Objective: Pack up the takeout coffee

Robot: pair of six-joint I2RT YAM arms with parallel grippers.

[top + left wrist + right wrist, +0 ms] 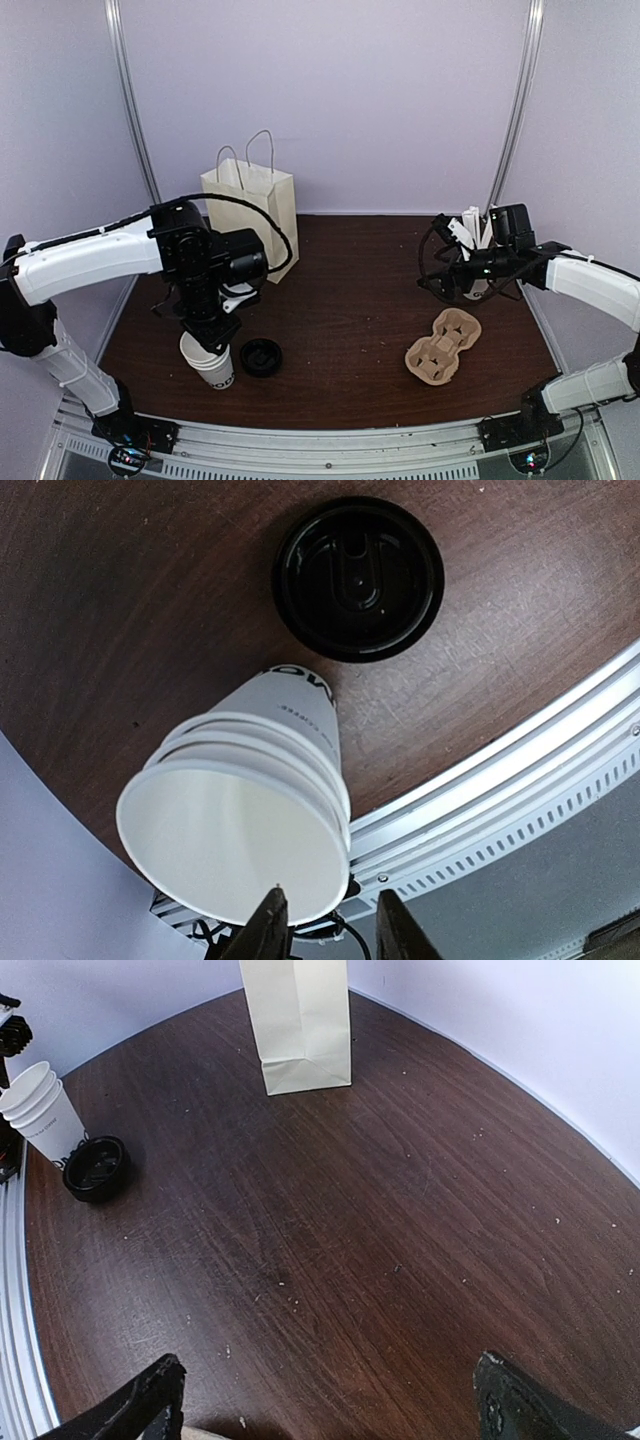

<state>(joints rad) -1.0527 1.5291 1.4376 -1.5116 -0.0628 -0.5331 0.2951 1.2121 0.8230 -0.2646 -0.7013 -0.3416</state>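
Left wrist view: I see the nested white cups (pixel 250 810) right below my left gripper (pixel 330 898), mouth up toward it, long axis leaning slightly, lettered base on the table (pixel 120 600). A black lid (pixel 357 577) lies flat just beyond the base. The fingers sit narrowly apart at the rim; I cannot tell whether they grip. The gripper points steeply down. My right gripper (pixel 335 1405) gapes wide, holding nothing.

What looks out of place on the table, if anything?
The white paper cups at the left front stand nested in one stack without a lid; the black lid lies on the table beside them.
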